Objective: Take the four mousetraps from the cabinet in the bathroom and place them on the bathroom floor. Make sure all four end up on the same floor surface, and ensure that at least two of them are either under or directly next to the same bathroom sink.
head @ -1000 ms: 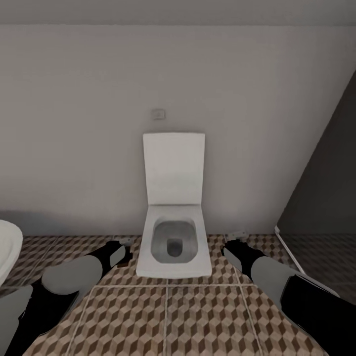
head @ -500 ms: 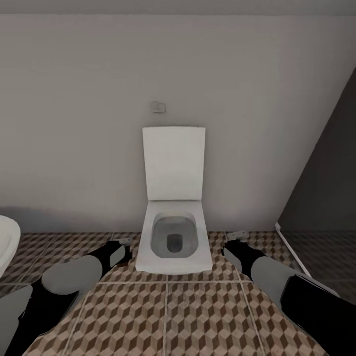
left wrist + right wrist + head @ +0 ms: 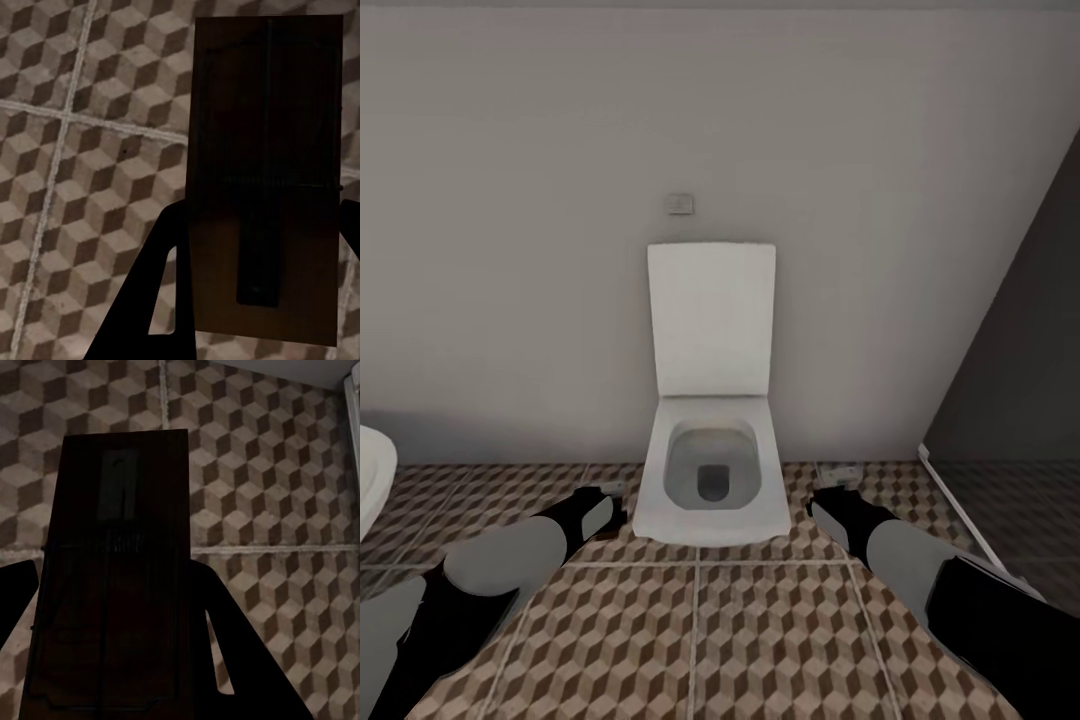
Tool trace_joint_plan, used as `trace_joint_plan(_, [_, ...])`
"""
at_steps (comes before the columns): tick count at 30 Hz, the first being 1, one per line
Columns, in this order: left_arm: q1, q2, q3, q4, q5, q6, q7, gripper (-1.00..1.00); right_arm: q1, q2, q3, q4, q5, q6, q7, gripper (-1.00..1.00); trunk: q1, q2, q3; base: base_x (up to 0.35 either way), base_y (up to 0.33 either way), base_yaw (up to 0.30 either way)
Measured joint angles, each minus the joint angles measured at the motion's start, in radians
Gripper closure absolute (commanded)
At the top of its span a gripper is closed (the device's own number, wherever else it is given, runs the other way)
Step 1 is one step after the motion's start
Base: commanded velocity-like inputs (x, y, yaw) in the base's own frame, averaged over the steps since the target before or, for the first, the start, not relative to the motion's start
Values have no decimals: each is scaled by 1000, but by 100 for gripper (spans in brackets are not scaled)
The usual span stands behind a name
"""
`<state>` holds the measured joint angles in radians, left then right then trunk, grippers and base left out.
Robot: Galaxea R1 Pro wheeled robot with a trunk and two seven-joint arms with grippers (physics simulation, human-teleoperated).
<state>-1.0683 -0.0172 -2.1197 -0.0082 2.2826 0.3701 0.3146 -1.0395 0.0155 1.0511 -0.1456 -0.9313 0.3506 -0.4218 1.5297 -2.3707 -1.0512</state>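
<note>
Left gripper (image 3: 259, 240) clamped on a flat brown wooden mousetrap (image 3: 262, 180), dark wire on its face. Right gripper (image 3: 112, 607) clamps a second mousetrap (image 3: 112, 577). Both held above the cube-patterned bathroom floor (image 3: 700, 640); square white toilet (image 3: 710, 470) ahead.

Light was dim and flat; a soft shadow lay along the wall's foot beside the toilet (image 3: 710, 480), edges slightly blurred.

mousetraps: two, mousetrap in the left gripper (image 3: 262, 187), mousetrap in the right gripper (image 3: 112, 577)
toilet (image 3: 712, 480): one
grippers: two
</note>
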Motion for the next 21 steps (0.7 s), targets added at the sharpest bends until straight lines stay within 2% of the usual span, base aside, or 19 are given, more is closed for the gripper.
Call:
trace_joint_plan(18, [0,0,-1,3,0,-2,0,100,0,-1,0,-1,0,-1,0,100,69,-126,-56,0,0,0])
trace_joint_plan(21, [0,0,-1,3,0,-2,0,100,0,-1,-1,-1,0,0,0,100,72,-129,-68,0,0,0])
